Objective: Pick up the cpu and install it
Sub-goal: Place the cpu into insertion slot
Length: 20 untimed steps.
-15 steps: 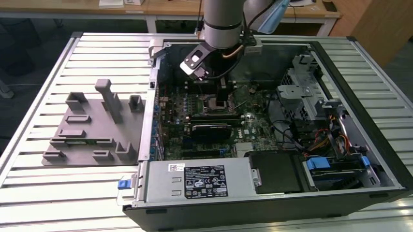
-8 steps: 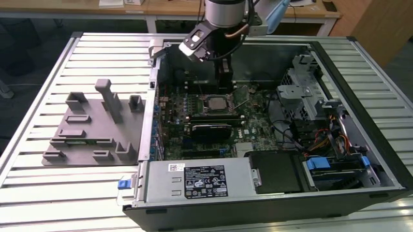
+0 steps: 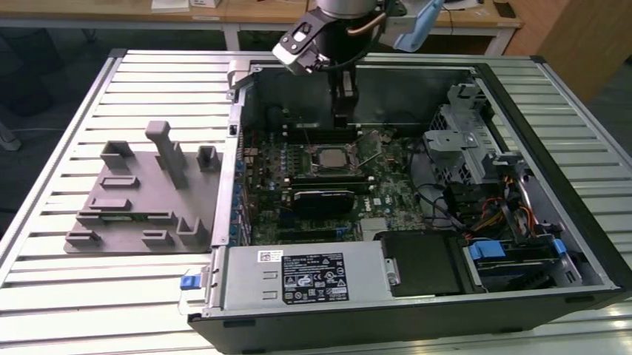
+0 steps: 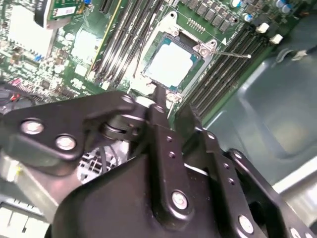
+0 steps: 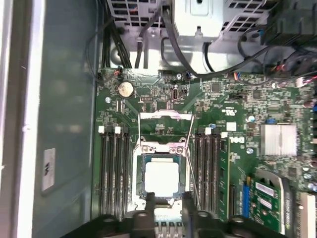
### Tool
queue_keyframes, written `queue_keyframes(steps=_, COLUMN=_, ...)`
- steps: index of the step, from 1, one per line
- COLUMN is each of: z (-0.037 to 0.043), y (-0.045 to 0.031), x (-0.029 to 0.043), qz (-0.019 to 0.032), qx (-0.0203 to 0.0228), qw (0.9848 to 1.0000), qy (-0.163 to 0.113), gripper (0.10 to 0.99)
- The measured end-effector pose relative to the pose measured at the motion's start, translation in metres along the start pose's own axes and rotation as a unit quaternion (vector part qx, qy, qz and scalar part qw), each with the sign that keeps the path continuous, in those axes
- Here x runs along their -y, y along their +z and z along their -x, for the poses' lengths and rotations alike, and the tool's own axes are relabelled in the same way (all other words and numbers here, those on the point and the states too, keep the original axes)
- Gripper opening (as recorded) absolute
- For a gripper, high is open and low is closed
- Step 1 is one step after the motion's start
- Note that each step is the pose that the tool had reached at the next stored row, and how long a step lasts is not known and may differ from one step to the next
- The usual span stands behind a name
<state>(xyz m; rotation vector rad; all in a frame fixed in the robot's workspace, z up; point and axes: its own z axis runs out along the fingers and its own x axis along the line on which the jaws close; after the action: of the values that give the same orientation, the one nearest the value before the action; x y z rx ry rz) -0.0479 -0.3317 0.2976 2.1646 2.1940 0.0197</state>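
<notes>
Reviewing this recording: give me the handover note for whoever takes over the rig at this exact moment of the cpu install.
Tool: open and empty, hanging well above the socket.
Cpu: lies flat in the motherboard socket, silver top up, nothing touching it.
Done: cpu appears seated.
Left: the socket's hinged frame stands open and its lever is unlatched.
Grey fixture tray: outside the case, on the exterior view's left.

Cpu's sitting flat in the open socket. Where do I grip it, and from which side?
Probably by two opposite edges of the cpu, coming straight down from above: it lies flat, metal top up, ringed by the socket frame, so a sideways approach looks blocked. The open gripper hangs near it.
</notes>
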Motion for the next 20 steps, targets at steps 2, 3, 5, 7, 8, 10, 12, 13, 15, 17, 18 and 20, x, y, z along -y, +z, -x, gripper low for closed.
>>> queue_keyframes(steps=2, z=0.0003, y=-0.0078, x=-0.0004, qz=0.0, qx=0.0001, qw=1.0, qy=0.0, gripper=0.294)
queue_keyframes(steps=3, z=0.0004, y=-0.0115, x=-0.0006, qz=0.0, qx=0.0, qw=1.0, qy=0.0, gripper=0.294)
queue_keyframes(steps=5, z=0.0006, y=-0.0189, x=-0.001, qz=0.0001, qx=0.0, qw=1.0, qy=0.0, gripper=0.176)
queue_keyframes(steps=7, z=0.0009, y=-0.0266, x=-0.0013, qz=0.0, qx=0.0001, qw=1.0, qy=0.0, gripper=0.122)
queue_keyframes(steps=8, z=0.001, y=-0.0303, x=-0.0015, qz=0.0001, qx=0.0, qw=1.0, qy=0.0, gripper=0.106)
queue_keyframes(steps=10, z=0.0013, y=-0.0376, x=-0.0019, qz=0.0, qx=0.0001, qw=1.0, qy=0.0, gripper=0.106)
queue_keyframes(steps=12, z=0.0014, y=-0.0356, x=-0.0019, qz=0.0002, qx=-0.0001, qw=1.0, qy=0.0, gripper=0.106)
queue_keyframes(steps=13, z=0.0013, y=-0.0339, x=-0.0017, qz=0.0001, qx=0.0, qw=1.0, qy=0.0, gripper=0.106)
queue_keyframes(steps=15, z=0.0013, y=-0.033, x=-0.0017, qz=0.0001, qx=0.0, qw=1.0, qy=0.0, gripper=0.106)
queue_keyframes(steps=17, z=0.0013, y=-0.033, x=-0.0017, qz=0.0, qx=0.0001, qw=1.0, qy=0.0, gripper=0.106)
queue_keyframes(steps=18, z=0.0013, y=-0.0327, x=-0.0017, qz=0.0001, qx=0.0001, qw=1.0, qy=0.0, gripper=0.106)
queue_keyframes(steps=20, z=0.0014, y=-0.0297, x=-0.0015, qz=0.0001, qx=0.0, qw=1.0, qy=0.0, gripper=0.106)
